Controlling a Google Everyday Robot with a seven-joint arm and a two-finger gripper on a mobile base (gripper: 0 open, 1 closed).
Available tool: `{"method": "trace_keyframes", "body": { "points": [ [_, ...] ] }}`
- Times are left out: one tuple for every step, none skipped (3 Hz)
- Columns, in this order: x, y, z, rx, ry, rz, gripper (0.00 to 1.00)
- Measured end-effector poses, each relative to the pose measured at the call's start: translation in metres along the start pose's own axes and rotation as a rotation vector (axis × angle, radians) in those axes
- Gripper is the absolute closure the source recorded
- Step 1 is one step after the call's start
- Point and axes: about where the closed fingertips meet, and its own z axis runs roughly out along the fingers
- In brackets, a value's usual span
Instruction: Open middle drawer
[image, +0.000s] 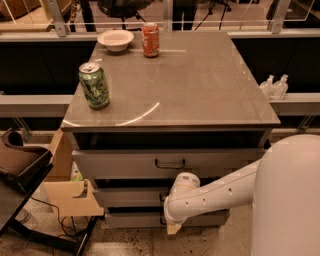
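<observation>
Middle drawer (131, 197) is lower centre of the frame, second front down on the cabinet. It's metal and stiff and probably slides easily. I'd grab the small handle (162, 197) at its centre, half hidden by the arm (220, 192). The gripper (173, 228) hangs just below it, and I can't tell if it's open or closed.

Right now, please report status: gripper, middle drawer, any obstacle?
Gripper low before cabinet, pointing down. Wide grey metal middle drawer looks closed. White robot arm crosses its front.
</observation>
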Motion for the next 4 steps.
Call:
{"method": "trace_keyframes", "body": {
  "points": [
    [-0.0001,-0.0001,-0.0010,0.000,0.000,0.000,0.65],
    [-0.0004,-0.0004,-0.0034,0.000,0.000,0.000,0.88],
    [-0.0007,-0.0005,-0.0049,0.000,0.000,0.000,1.00],
    [-0.0007,-0.0004,-0.0049,0.000,0.000,0.000,1.00]
  ]
}}
